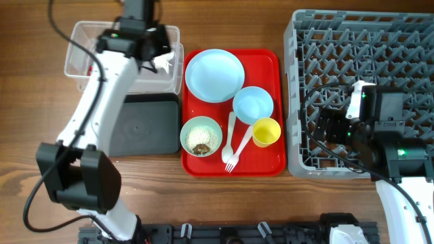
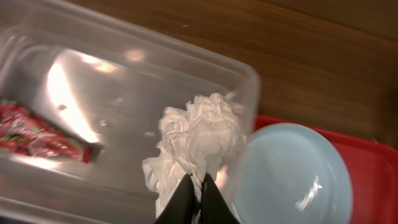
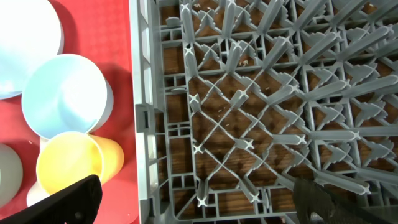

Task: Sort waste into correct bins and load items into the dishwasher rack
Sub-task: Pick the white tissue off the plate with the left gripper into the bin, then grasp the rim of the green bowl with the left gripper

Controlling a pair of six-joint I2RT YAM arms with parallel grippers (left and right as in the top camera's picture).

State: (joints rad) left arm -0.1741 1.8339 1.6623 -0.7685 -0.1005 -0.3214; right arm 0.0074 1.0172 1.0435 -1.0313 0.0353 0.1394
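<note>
My left gripper (image 2: 199, 186) is shut on the crumpled white tissue (image 2: 200, 134) and holds it over the right end of the clear tub (image 2: 124, 74); from above this gripper (image 1: 154, 51) hangs over the tub (image 1: 78, 41). A red-and-white wrapper (image 2: 37, 134) lies inside the tub. On the red tray (image 1: 268, 61) are the blue plate (image 1: 214, 74), blue bowl (image 1: 253, 105), green bowl (image 1: 201, 135) with rice and brown scraps, yellow cup (image 1: 266, 131), and white spoon (image 1: 228, 146) and fork (image 1: 237, 152). My right gripper (image 3: 199, 205) is open and holds nothing, above the near-left corner of the grey rack (image 3: 249, 93).
The black tray (image 1: 142, 125) lies just in front of the clear tub, left of the red tray. The rack (image 1: 366, 41) fills the right side of the table. The yellow cup (image 3: 68, 162) and blue bowl (image 3: 65, 93) sit close to the rack's left wall.
</note>
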